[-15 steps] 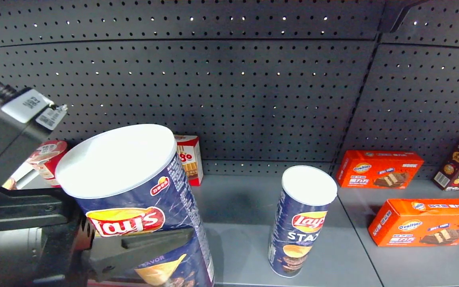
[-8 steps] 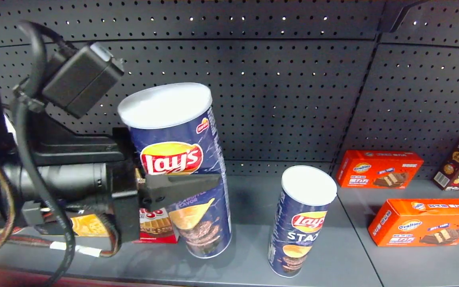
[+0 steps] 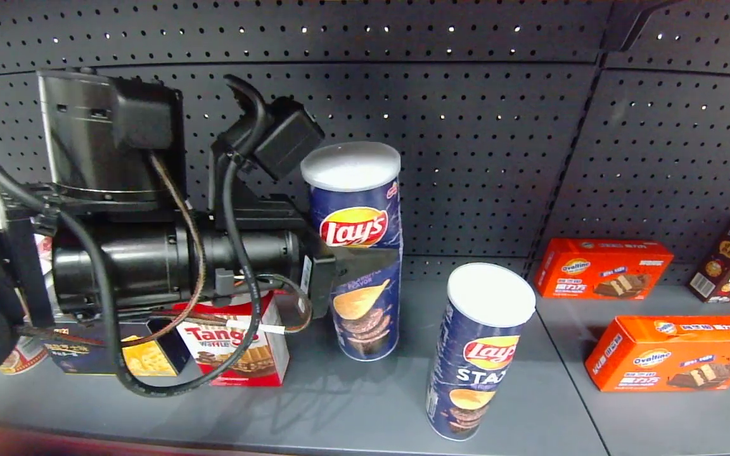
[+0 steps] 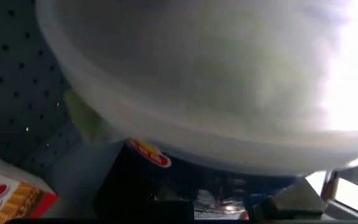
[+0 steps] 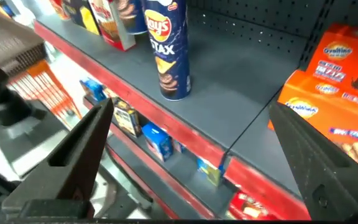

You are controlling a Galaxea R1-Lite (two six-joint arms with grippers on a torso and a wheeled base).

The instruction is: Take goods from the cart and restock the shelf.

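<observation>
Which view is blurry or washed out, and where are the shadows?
Left wrist view: the chip can up close is a pale blur with glare at one side. Head view: clear, soft shadows on the shelf under the left gripper. Right wrist view: evenly lit.

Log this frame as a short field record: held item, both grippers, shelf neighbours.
Held item: tall dark-blue chip can with white lid, upright
Left gripper: shut on that can at mid-height
Can base: near grey metal shelf, contact unclear
Right gripper: open, empty, before the shelf's front edge
Neighbours: second identical can standing right; red wafer box left; two orange boxes farther right
</observation>
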